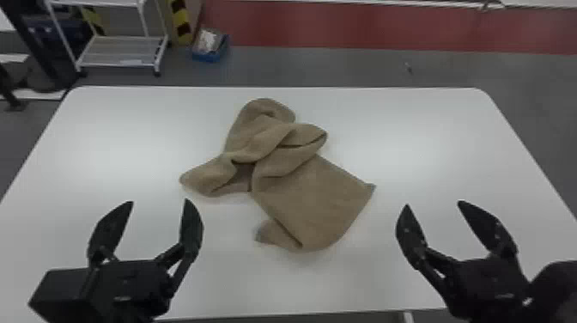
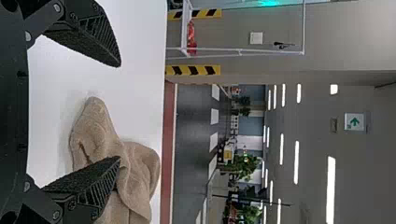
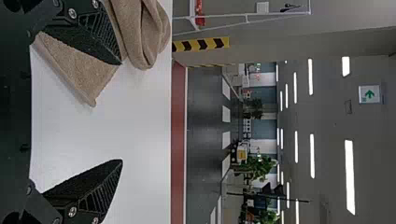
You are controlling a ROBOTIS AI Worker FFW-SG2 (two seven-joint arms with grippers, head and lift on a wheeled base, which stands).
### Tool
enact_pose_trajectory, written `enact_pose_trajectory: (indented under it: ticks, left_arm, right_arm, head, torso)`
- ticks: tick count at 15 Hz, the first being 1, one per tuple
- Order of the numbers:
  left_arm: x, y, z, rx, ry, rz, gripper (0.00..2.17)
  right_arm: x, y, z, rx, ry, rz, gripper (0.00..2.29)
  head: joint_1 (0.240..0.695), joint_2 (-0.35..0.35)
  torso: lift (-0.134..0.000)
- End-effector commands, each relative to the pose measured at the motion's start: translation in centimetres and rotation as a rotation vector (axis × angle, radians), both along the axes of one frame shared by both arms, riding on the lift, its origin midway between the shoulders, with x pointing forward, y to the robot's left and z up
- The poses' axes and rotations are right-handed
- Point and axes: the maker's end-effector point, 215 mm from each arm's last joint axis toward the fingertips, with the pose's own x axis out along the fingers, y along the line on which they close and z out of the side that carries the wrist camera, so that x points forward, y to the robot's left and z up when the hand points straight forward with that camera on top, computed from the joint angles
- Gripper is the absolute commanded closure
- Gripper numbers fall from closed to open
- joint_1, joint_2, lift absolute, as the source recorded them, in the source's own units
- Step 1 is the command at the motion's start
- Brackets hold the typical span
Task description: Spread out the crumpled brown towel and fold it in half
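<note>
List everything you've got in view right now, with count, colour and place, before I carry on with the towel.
towel: one, brown, crumpled mid-table
table: one, white, in front of the robot
cart: one, white, on the floor beyond the table's far left
bin: one, blue, right of the cart
hazard stripes: at least two strips, yellow and black, around the cart
floor: one, grey with a red band, beyond the table
plants: at least two, green, far back in the room
arrow sign: one, green and white, high up
ceiling lights: several, white, overhead
left gripper: one, black, open, above the table's near left
right gripper: one, black, open, above its near right
</note>
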Motion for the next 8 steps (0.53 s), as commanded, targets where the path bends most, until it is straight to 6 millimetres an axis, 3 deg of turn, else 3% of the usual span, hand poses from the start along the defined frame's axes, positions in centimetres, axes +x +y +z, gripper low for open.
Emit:
enact_pose_trajectory:
  ticks: [1, 4, 8]
  left_arm:
    - [0.0, -0.1, 0.0, -0.002, -0.001, -0.002, 0.20]
    - [-0.3, 0.0, 0.1, -0.002, -0.006, -0.002, 0.20]
    - [-0.5, 0.2, 0.2, 0.001, -0.008, -0.001, 0.20]
  right_arm:
    - [0.0, 0.9, 0.0, -0.018, -0.002, 0.016, 0.17]
    - [0.3, 4.7, -1.0, -0.058, 0.028, 0.102, 0.17]
    - [0.7, 11.3, -4.3, -0.089, 0.127, 0.216, 0.17]
  head:
    - [0.695, -0.050]
    - [0.695, -0.035]
    - [0.695, 0.057]
  torso:
    - [-0.125]
    - [-0.125]
    - [-0.125]
